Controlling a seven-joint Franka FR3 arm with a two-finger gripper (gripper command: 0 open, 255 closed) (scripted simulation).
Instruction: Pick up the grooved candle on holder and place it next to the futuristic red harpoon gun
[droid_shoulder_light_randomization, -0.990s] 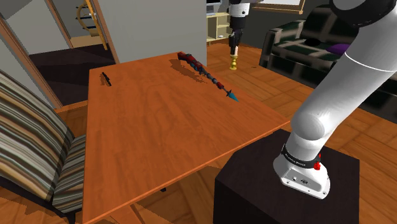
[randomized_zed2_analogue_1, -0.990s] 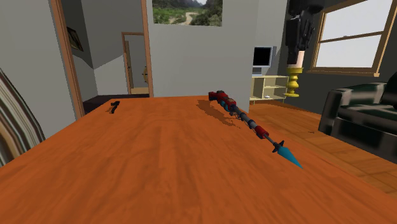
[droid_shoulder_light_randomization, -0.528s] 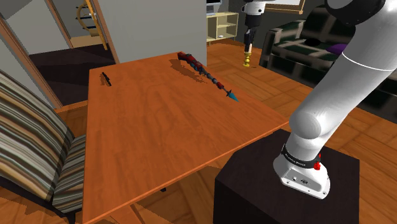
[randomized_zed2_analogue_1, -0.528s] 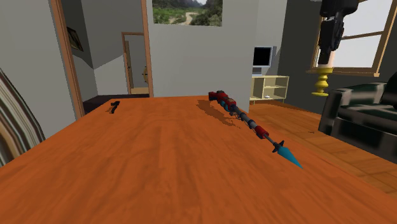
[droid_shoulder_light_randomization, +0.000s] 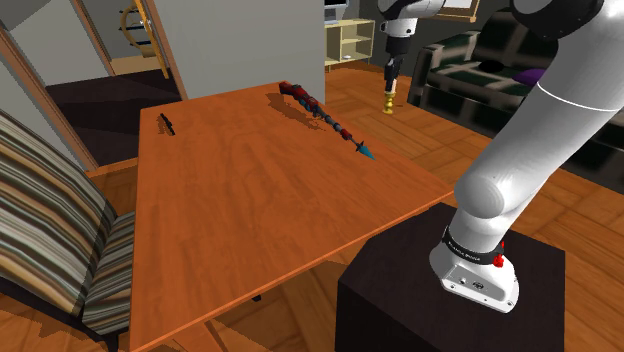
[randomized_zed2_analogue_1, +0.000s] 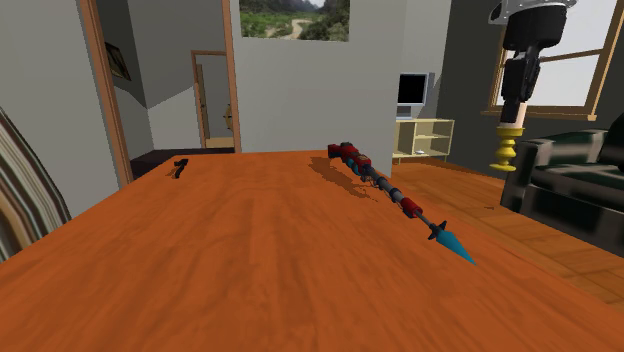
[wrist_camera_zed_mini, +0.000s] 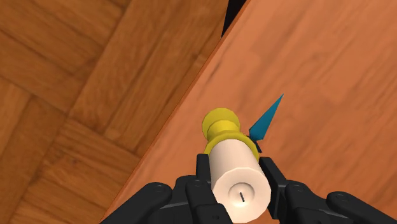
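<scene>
Item held: a pale cream cylindrical candle on a yellow turned holder (droid_shoulder_light_randomization: 388, 97), upright in the air at the upper right of the shoulder view, in front of the parquet floor (droid_shoulder_light_randomization: 440, 140). In the second exterior view the candle (randomized_zed2_analogue_1: 508, 138) hangs at the upper right, higher than the tabletop, before a black sofa (randomized_zed2_analogue_1: 565, 190). Tool: an all-black two-finger tool (droid_shoulder_light_randomization: 391, 76) clenched on the candle's wax body from above, holder pointing down; seen likewise in the second exterior view (randomized_zed2_analogue_1: 513, 98). In the wrist view the tool (wrist_camera_zed_mini: 235, 168) clasps the candle (wrist_camera_zed_mini: 236, 186) on both sides, with the holder over the surface, inside its edge. Surface: an orange-brown wooden tabletop (droid_shoulder_light_randomization: 250, 200). On it: a long red and dark harpoon gun with a blue tip (droid_shoulder_light_randomization: 325, 118), lying slantwise at the upper middle of the shoulder view, well apart from the candle; its blue tip (wrist_camera_zed_mini: 267, 118) shows just beside the holder in the wrist view. Also on it: a small black object (droid_shoulder_light_randomization: 167, 123) at the upper left, kind not discernible. Beside the surface: a striped chair (droid_shoulder_light_randomization: 50, 220), left edge.
</scene>
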